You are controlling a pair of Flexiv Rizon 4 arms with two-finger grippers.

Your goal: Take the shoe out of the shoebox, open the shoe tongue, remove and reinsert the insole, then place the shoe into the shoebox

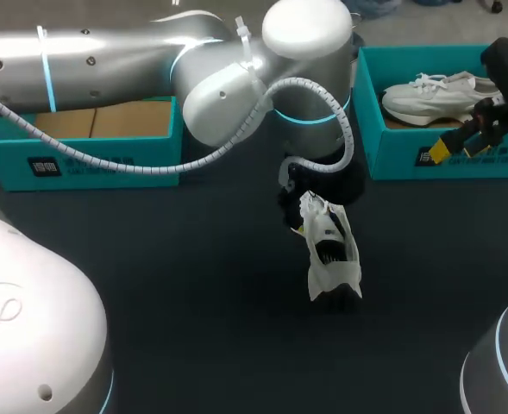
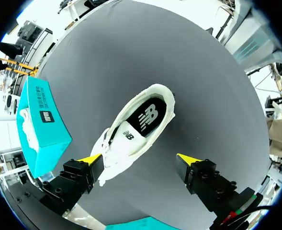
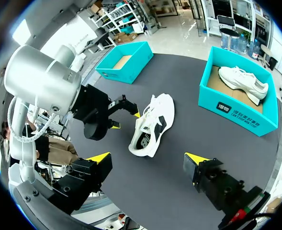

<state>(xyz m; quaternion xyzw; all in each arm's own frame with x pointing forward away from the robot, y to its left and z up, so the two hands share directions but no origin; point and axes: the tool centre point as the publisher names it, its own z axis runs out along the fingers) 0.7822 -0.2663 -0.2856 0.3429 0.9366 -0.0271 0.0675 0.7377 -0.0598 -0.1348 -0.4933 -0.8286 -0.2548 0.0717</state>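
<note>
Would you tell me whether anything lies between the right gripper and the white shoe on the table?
Nothing visible does: only bare table separates the right gripper from the white shoe; the left gripper sits beside the shoe.

Two shoes (image 1: 331,250) (image 1: 439,93), two shoeboxes (image 1: 98,178) (image 1: 391,155)

Overhead light glares off the left arm (image 1: 107,52).
</note>
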